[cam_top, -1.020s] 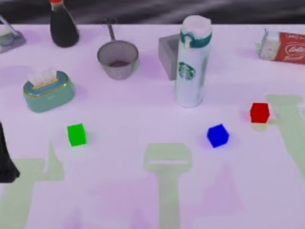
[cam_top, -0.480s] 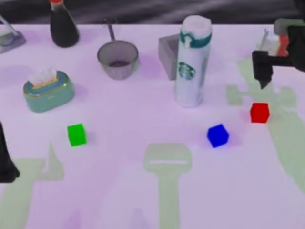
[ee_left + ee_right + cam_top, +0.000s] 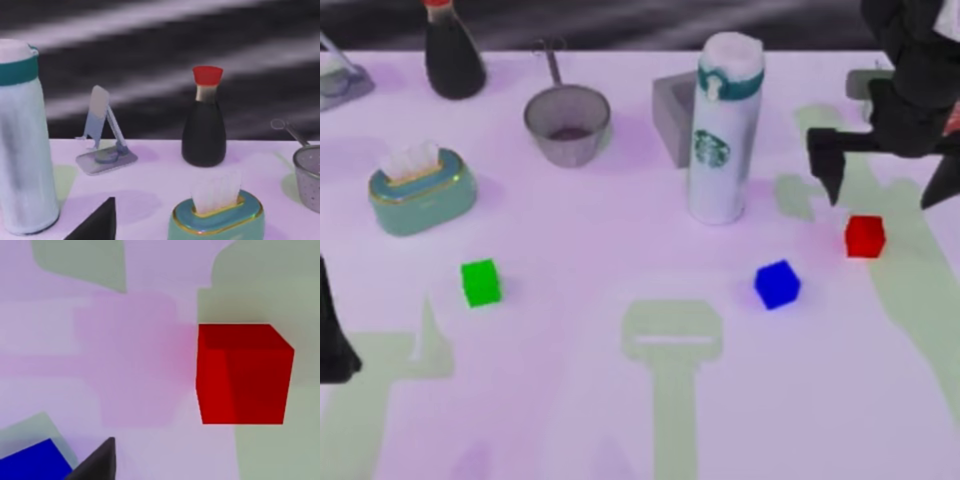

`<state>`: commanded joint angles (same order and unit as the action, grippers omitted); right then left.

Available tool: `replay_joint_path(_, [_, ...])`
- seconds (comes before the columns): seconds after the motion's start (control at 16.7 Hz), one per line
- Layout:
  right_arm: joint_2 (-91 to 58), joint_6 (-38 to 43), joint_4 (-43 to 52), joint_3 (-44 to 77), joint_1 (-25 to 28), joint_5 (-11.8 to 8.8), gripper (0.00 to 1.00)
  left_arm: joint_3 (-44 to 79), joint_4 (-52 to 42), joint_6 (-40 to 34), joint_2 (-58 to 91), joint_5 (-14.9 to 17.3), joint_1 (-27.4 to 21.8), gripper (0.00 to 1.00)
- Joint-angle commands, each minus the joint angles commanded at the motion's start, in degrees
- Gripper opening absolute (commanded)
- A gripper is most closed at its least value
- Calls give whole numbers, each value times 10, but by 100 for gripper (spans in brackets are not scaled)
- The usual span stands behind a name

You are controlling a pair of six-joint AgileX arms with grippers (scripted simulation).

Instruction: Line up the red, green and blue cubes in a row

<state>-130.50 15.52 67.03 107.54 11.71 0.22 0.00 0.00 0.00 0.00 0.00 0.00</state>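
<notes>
Red cube [image 3: 865, 237] sits on the pale counter [image 3: 620, 400] at the right side, nothing touching it; in the right wrist view it [image 3: 243, 373] fills the middle-right, with a corner of the blue cube [image 3: 30, 461] at the edge. The right gripper [image 3: 885, 190] hangs above the counter just beyond the red cube, on its far side, its two dark fingers [image 3: 830, 165] spread wide apart and holding nothing. The blue cube [image 3: 777, 284] lies to the left of the red one and slightly nearer, well apart from it. The green cube [image 3: 480, 282] rests far over on the left half of the counter, roughly level with the blue one. The left arm [image 3: 332, 335] is parked at the left edge; whether its fingers are open or closed cannot be told. Behind the cubes stand a white tumbler [image 3: 725, 130], a grey block [image 3: 672, 115], a metal strainer [image 3: 567, 122], a tissue box [image 3: 421, 190] and a dark sauce bottle [image 3: 453, 50]
</notes>
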Motion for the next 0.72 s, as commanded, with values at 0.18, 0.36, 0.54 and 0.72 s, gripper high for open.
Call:
replay_joint_path(0.18, [0, 0, 0, 0, 0, 0, 100, 0, 0, 0, 0, 0, 0, 100])
replay_joint_path(0.36, [-3, -1, -11, -9, -2, 0, 100, 0, 0, 0, 0, 0, 0, 100])
replay_joint_path(0.54, [-25, -1, -69, -43, -1, 0, 100, 0, 0, 0, 0, 0, 0, 100])
replay_joint_path(0.72, [-53, 1, -141, -83, 0, 1, 100, 0, 0, 0, 0, 0, 0, 100])
